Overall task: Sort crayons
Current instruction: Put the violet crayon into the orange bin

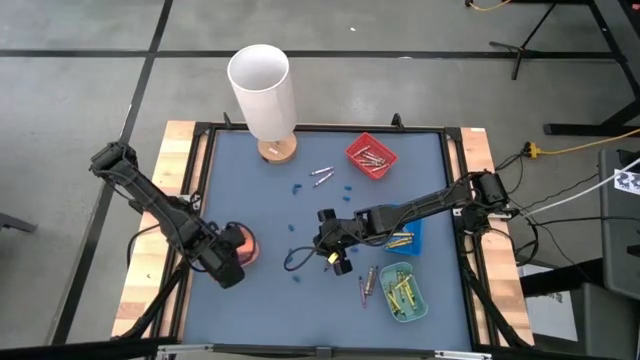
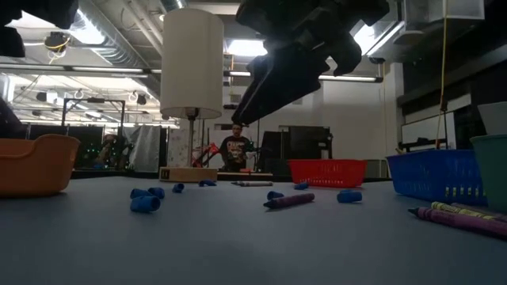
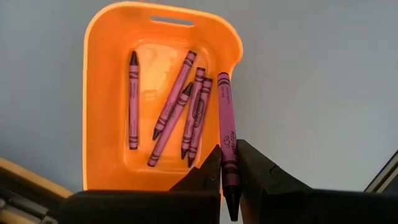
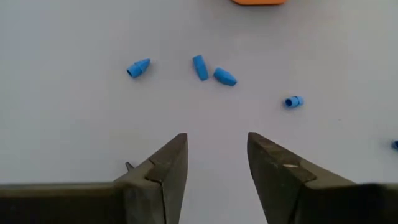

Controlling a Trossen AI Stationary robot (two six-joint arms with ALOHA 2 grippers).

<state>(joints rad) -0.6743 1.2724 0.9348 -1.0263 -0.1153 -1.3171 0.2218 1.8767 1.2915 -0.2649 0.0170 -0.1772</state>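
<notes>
My left gripper [image 3: 227,155] is shut on a purple-pink crayon [image 3: 225,118] just above the rim of the orange tray [image 3: 96,93], which holds several purple-pink crayons [image 3: 174,106]. In the high view this gripper [image 1: 228,262] is at the tray [image 1: 245,243], at the table's left. My right gripper [image 4: 217,143] is open and empty above the bare table middle [image 1: 325,245], over scattered blue bits [image 4: 200,67]. Loose crayons lie flat on the table: silver-grey ones [image 1: 322,173] and purple-pink ones [image 1: 366,285]. My left gripper pinches the purple-pink crayon between its two fingers [image 3: 258,171], on the half of the stick toward its dark pointed tip [image 3: 229,163]. The crayon runs along the fingers, its blunt end [image 3: 223,78] reaching out past them over the tray's rim. It is lifted clear.
A red tray [image 1: 371,155] with silver-grey crayons stands at the far right. A blue tray [image 1: 405,237] holds gold-orange ones, and a green tray [image 1: 403,291] holds yellow ones at the near right. A tall white cylinder on a wooden base [image 1: 262,85] stands at the far edge.
</notes>
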